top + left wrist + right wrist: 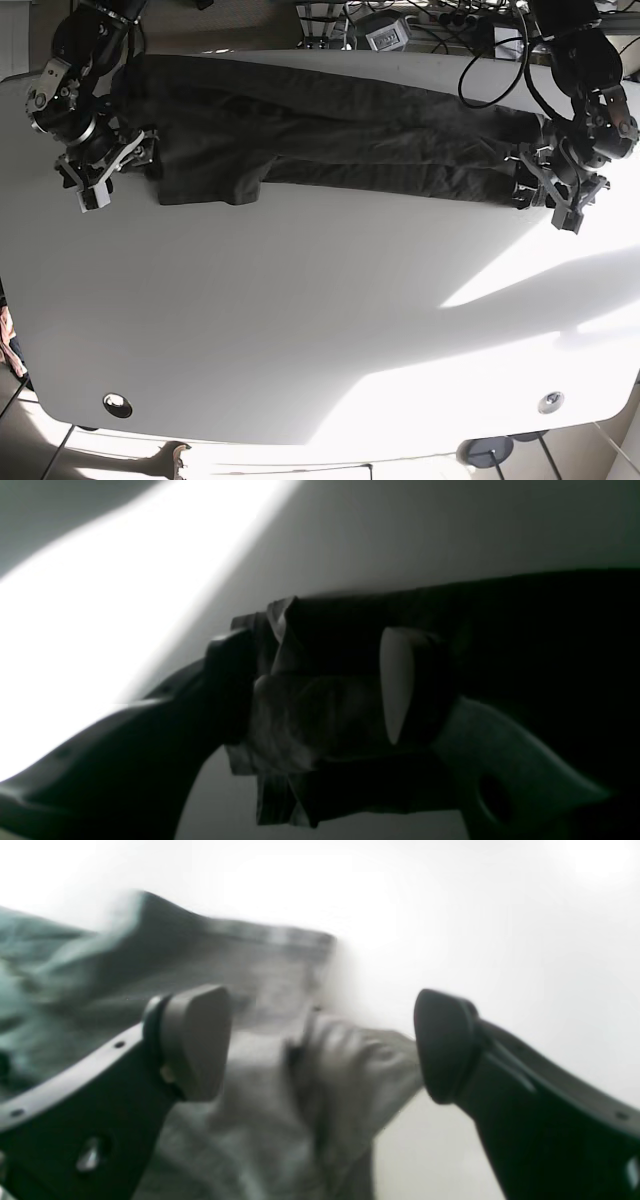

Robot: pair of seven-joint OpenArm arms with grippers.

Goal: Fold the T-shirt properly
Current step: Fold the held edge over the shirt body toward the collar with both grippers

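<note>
A dark grey T-shirt (330, 130) lies stretched out in a long band across the far side of the white table (320, 320). At its right end in the base view, my left gripper (535, 185) is part open above a bunched edge of the cloth. The left wrist view shows the T-shirt (525, 630) lying beneath the parted fingers of the left gripper (315, 690). At the shirt's left end my right gripper (118, 172) is open. In the right wrist view a crumpled part of the T-shirt (250, 980) lies beneath and between the spread pads of the right gripper (320, 1045), which hold nothing.
Cables and electronics (400, 20) crowd the strip behind the table's far edge. Two round fittings (117, 404) (549, 402) sit near the front corners. Bright sunlight falls across the table's front right part.
</note>
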